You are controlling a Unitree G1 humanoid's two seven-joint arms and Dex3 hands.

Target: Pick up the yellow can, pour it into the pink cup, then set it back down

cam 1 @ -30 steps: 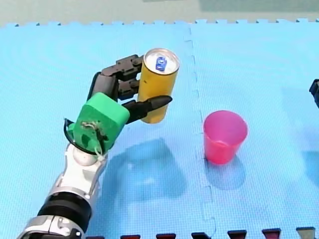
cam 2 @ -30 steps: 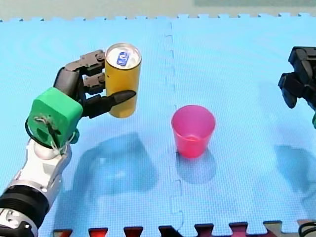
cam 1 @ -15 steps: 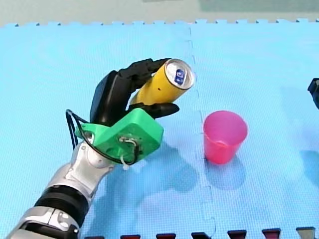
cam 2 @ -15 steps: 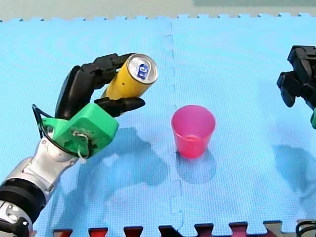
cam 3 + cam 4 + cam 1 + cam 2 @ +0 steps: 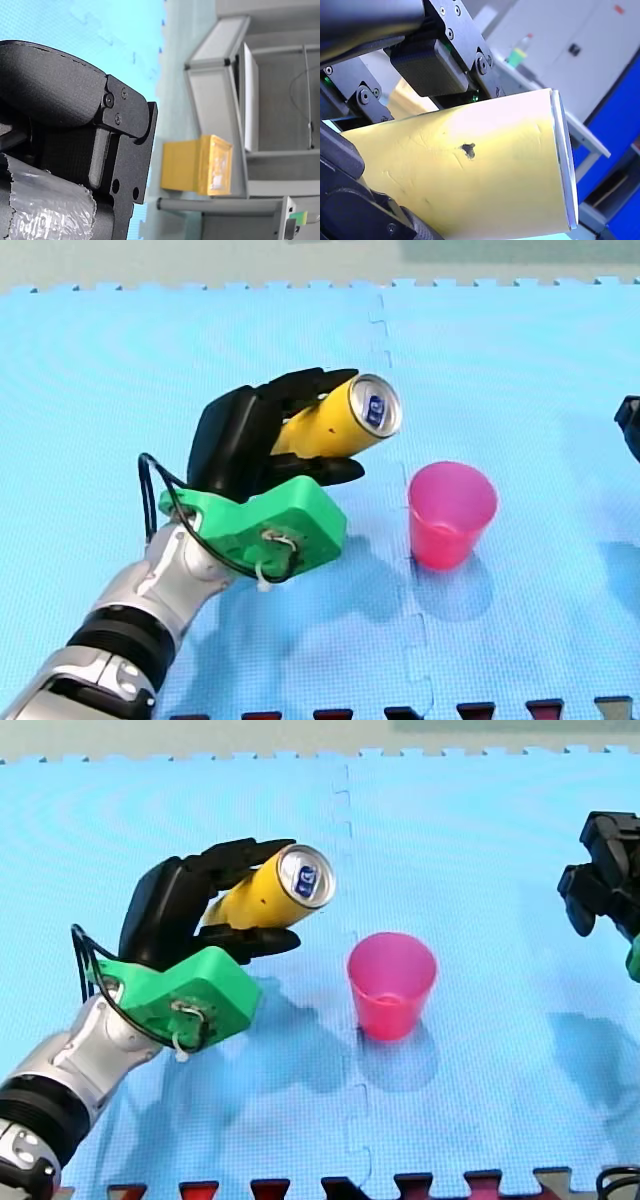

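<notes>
Now the left hand [image 5: 172, 920] grips the can [image 5: 258, 892] with its fingers wrapped round it, off the mat [image 5: 480, 840] and tipped nearly sideways. The can's top faces the upright cup [image 5: 391, 982], near its left side. The right hand [image 5: 605, 870] is at the mat's right edge; it is open and empty.

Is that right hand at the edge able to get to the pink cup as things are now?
Probably yes: only bare mat lies between the right hand and the pink cup. The left hand, holding the tilted yellow can, is on the cup's other side.
</notes>
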